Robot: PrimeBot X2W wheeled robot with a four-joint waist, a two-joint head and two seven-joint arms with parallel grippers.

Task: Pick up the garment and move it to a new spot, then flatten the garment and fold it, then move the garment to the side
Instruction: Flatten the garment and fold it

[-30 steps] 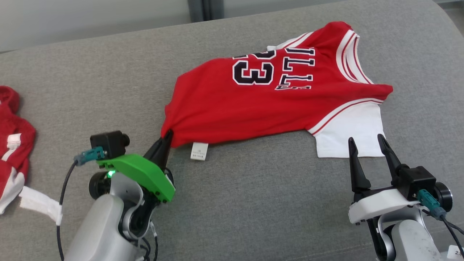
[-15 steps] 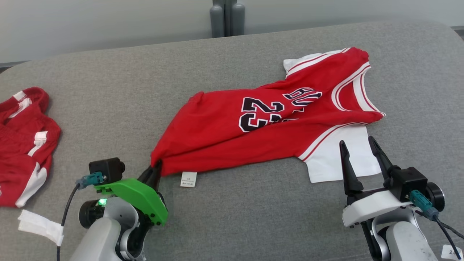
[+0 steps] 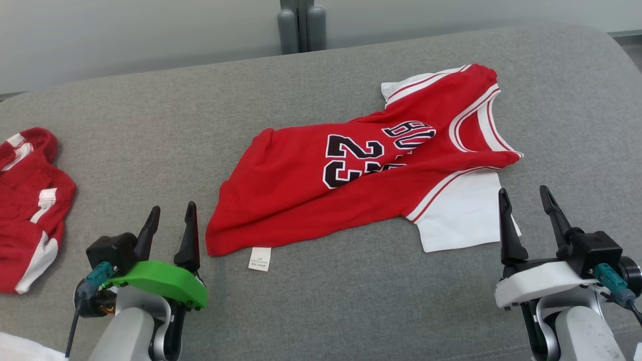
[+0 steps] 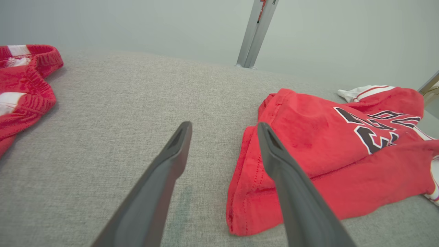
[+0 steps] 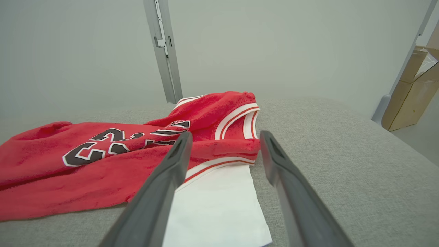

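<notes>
We see a red sleeveless basketball jersey (image 3: 311, 190) with black numerals and white trim lying rumpled on a grey fabric cushion (image 3: 150, 125), its neckline turned to the right and its hem to the left. A white cloth panel (image 3: 461, 215) sticks out from under the jersey's near right edge, and a small white care label (image 3: 260, 258) lies on the cushion at the jersey's near left corner.

The left gripper (image 3: 173, 208) stands just left of that hem corner, with a narrow strip of cushion between them. Its two dark fingers are spread wide with nothing between them. In the left wrist view, the folded hem lies beside the finger nearer the jersey; we cannot tell whether they touch.

The right gripper (image 3: 523, 193) sits at the near right of the jersey, fingers likewise spread wide and holding nothing. Its tips hover well above the table by the right edge of the white panel.

Well to the left of the jersey lies a second red-and-white bundled garment (image 3: 25, 200).
</notes>
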